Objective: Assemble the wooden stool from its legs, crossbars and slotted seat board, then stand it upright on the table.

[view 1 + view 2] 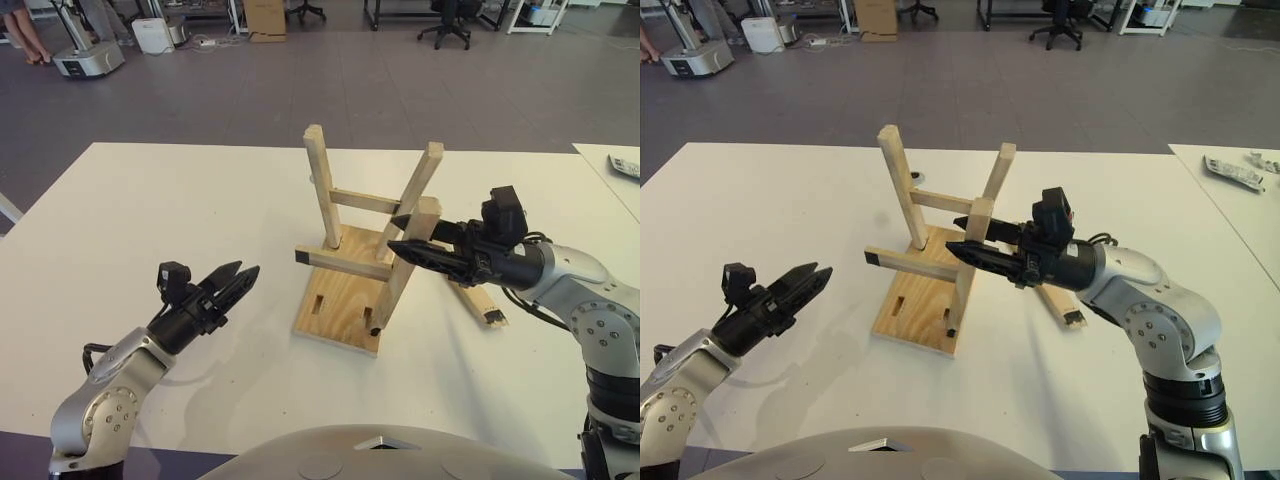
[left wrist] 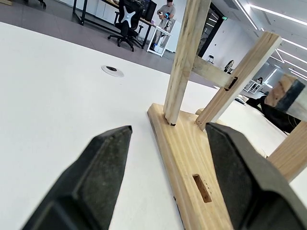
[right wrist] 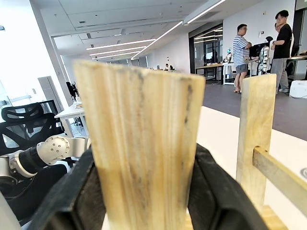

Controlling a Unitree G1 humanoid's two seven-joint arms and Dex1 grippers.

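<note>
The slotted seat board (image 1: 335, 305) lies flat on the white table with the legs pointing up. Two rear legs (image 1: 322, 185) (image 1: 420, 185) stand in it, joined by a crossbar (image 1: 363, 201). My right gripper (image 1: 395, 232) is shut on the top of the front right leg (image 1: 395, 280), which is not yet in its slot; that leg (image 3: 144, 134) sits between both fingers. A crossbar with a dark end (image 1: 340, 262) sticks out leftward from this leg. My left gripper (image 1: 248, 270) is open, low over the table to the left of the board (image 2: 187, 158), touching nothing.
A loose wooden piece (image 1: 482, 303) lies on the table under my right forearm. A cable grommet (image 2: 111, 71) sits in the tabletop behind the stool. A second table (image 1: 625, 165) with small items stands at the far right. Bare tabletop stretches to the left.
</note>
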